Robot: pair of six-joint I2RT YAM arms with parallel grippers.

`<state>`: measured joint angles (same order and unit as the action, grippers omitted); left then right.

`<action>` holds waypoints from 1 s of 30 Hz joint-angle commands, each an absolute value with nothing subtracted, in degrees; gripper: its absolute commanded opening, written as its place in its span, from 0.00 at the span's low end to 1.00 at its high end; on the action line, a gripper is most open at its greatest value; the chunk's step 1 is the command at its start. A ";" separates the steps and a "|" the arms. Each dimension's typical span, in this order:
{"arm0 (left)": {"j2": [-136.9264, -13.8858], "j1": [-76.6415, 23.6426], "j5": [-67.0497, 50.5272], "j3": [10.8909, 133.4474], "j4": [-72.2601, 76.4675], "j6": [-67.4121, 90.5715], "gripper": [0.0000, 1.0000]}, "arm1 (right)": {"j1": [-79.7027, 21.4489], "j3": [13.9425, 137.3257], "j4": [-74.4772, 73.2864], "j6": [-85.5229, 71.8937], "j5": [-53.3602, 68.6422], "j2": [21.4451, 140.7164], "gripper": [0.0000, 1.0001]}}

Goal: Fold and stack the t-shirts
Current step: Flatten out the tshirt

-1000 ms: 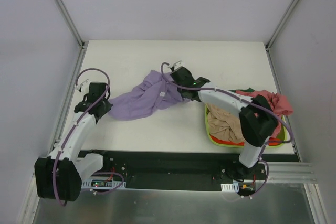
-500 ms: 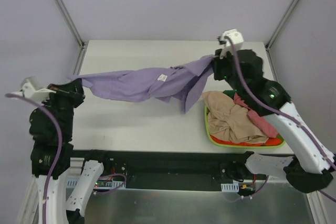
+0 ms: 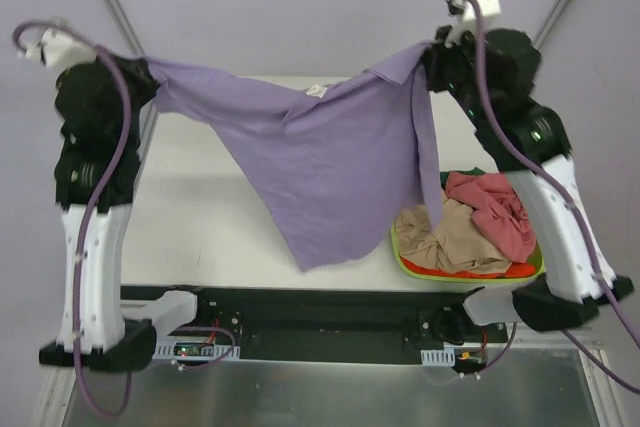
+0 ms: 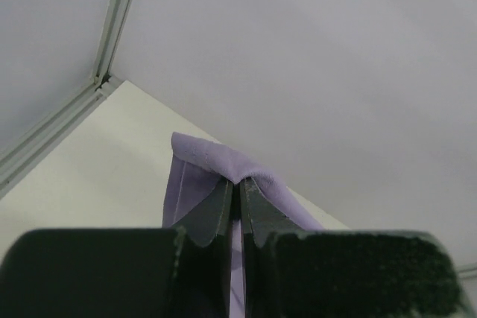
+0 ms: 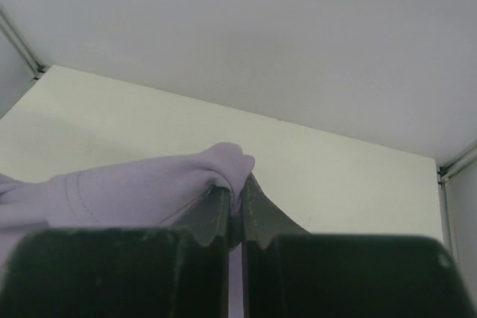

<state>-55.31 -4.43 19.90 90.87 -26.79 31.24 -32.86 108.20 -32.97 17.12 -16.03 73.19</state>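
A large lavender-purple t-shirt (image 3: 330,162) hangs spread in the air between my two raised arms, its lower corner near the table's front edge. My left gripper (image 3: 148,75) is shut on its left top corner (image 4: 223,165). My right gripper (image 3: 428,55) is shut on its right top corner (image 5: 216,165). A tan-beige t-shirt (image 3: 440,232) and a pinkish-red t-shirt (image 3: 495,209) lie bunched in the lime-green basket (image 3: 400,257) at the right front. A bit of dark green cloth (image 3: 470,174) shows behind them.
The white table (image 3: 200,227) lies under the hanging shirt. Grey walls with metal corner posts (image 3: 120,12) close in the sides and back. The black rail (image 3: 330,307) with the arm bases runs along the near edge.
Both arms have risen high and apart, lifting the lavender shirt off the table. It went from a bunched strip to a spread hanging sheet.
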 commanded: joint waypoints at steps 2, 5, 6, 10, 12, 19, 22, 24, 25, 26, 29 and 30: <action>-77.38 -1.86 18.39 112.00 -25.49 22.16 0.00 | -25.58 125.45 -28.65 18.02 -3.70 93.39 0.00; -89.43 2.18 10.49 131.94 -29.34 22.41 0.00 | -24.35 148.01 -29.27 18.72 -2.47 105.52 0.00; -91.91 3.76 7.07 137.32 -30.57 23.11 0.00 | -24.08 152.10 -27.79 18.81 -2.55 107.91 0.00; -94.05 9.66 -2.61 146.60 -29.62 27.59 0.00 | -23.64 142.36 -15.60 18.46 -0.62 102.95 0.00; -91.34 11.51 -4.48 142.33 -28.57 28.04 0.00 | -23.56 130.40 -9.17 16.44 3.85 96.80 0.00; -73.42 13.01 1.64 101.58 -27.51 24.53 0.00 | -25.74 96.39 -8.09 18.71 9.41 83.34 0.01; -64.80 13.62 10.70 77.50 -27.69 29.06 0.00 | -29.17 73.38 -2.22 18.46 10.98 76.30 0.06; -61.97 14.32 11.77 65.70 -27.69 30.76 0.04 | -32.50 61.92 -0.27 16.45 10.55 74.19 0.08; -61.53 14.59 12.30 61.13 -27.95 30.76 0.09 | -33.56 57.26 -0.26 15.22 10.89 73.83 0.10; -61.70 14.76 13.52 58.04 -28.73 31.11 0.11 | -34.79 54.08 -0.26 14.16 11.25 73.48 0.17; -64.85 15.47 14.41 56.07 -32.42 31.38 0.61 | -37.35 49.40 -3.93 12.92 9.24 71.81 0.58; -66.08 15.56 13.80 57.38 -34.00 31.73 0.79 | -37.44 49.66 -5.26 12.83 8.53 71.20 0.65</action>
<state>-65.21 14.76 10.13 55.94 -30.57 29.65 -36.23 49.50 -5.65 15.05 9.30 75.16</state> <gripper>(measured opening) 0.432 0.541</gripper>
